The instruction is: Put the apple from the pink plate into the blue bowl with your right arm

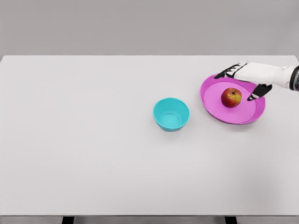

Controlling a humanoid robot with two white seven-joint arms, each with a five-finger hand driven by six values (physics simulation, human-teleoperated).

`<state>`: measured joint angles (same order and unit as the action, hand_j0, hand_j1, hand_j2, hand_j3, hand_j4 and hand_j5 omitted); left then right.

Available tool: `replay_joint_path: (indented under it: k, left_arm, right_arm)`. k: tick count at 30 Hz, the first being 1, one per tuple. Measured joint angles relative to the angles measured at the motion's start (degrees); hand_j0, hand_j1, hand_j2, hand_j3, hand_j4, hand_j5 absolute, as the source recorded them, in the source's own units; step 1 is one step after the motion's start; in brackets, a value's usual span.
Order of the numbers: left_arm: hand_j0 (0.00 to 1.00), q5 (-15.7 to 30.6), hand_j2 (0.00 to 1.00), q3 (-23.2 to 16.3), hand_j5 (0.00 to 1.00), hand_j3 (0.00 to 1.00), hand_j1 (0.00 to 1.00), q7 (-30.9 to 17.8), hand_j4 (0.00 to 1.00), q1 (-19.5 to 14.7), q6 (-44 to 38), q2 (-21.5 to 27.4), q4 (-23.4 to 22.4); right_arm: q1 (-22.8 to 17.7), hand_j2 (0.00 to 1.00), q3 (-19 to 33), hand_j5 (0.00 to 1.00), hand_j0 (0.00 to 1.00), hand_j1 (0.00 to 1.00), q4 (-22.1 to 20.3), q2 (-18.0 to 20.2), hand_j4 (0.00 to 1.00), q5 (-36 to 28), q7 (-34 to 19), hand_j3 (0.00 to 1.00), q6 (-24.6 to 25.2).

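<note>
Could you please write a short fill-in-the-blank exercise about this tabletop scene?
1. The apple lies on the ____ plate.
2. The blue bowl holds ____.
3. The right hand, fingers spread, hovers over the plate and does not yet ____ the apple.
4. From the camera, the bowl stands to the ____ of the plate.

Missing words: pink; nothing; grasp; left

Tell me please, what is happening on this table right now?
The robot's right hand reaches in from the right, over the far side of the pink plate, its fingers spread and holding nothing. The apple sits on the plate, close to the hand but not grasped. The blue bowl stands empty to the plate's left on the white table. The left arm is out of view.
</note>
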<state>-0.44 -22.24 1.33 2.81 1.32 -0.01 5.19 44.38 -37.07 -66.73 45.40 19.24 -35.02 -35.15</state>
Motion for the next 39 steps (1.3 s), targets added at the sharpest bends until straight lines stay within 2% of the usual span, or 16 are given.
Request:
replay_joint_path:
  k: [8,15,25,26,28,30,34,39]
  left_arm:
    - [1.0,0.0,1.0,0.0,1.0,1.0,1.0,0.0,1.0,0.0,0.0,0.0,0.0]
    - [1.0,0.0,1.0,0.0,1.0,1.0,1.0,0.0,1.0,0.0,0.0,0.0,0.0]
    - [1.0,0.0,1.0,0.0,1.0,1.0,1.0,0.0,1.0,0.0,0.0,0.0,0.0]
    - [1.0,0.0,1.0,0.0,1.0,1.0,1.0,0.0,1.0,0.0,0.0,0.0,0.0]
    - [1.0,0.0,1.0,0.0,1.0,1.0,1.0,0.0,1.0,0.0,0.0,0.0,0.0]
    - [1.0,0.0,1.0,0.0,1.0,1.0,1.0,0.0,1.0,0.0,0.0,0.0,0.0]
    - [1.0,0.0,1.0,0.0,1.0,1.0,1.0,0.0,1.0,0.0,0.0,0.0,0.0]
    - [1.0,0.0,1.0,0.0,1.0,1.0,1.0,0.0,1.0,0.0,0.0,0.0,0.0]
  right_arm:
    - [0.09,1.0,-1.31,1.0,1.0,1.0,4.06,-1.43,1.0,1.35,0.0,1.0,0.0]
    - [0.53,1.0,-3.88,1.0,1.0,1.0,6.18,-2.94,1.0,1.83,0.0,1.0,0.0]
    - [0.7,1.0,-4.37,1.0,1.0,1.0,9.17,-3.44,1.0,1.91,0.0,1.0,0.01]
    - [0.7,0.91,-4.37,0.91,0.91,0.91,9.32,-3.47,0.91,1.91,0.0,0.91,0.01]
    - [0.7,0.65,-4.38,0.65,0.65,0.65,9.5,-3.54,0.65,1.91,0.0,0.65,0.01]
    - [0.7,0.54,-4.36,0.54,0.54,0.54,9.53,-3.57,0.54,1.78,0.05,0.54,0.07]
    - [0.7,0.43,-4.38,0.43,0.43,0.43,9.49,-3.6,0.43,1.88,0.02,0.43,0.03]
    - [1.41,0.42,-4.34,0.42,0.42,0.42,9.36,-3.55,0.42,1.9,0.04,0.42,0.01]
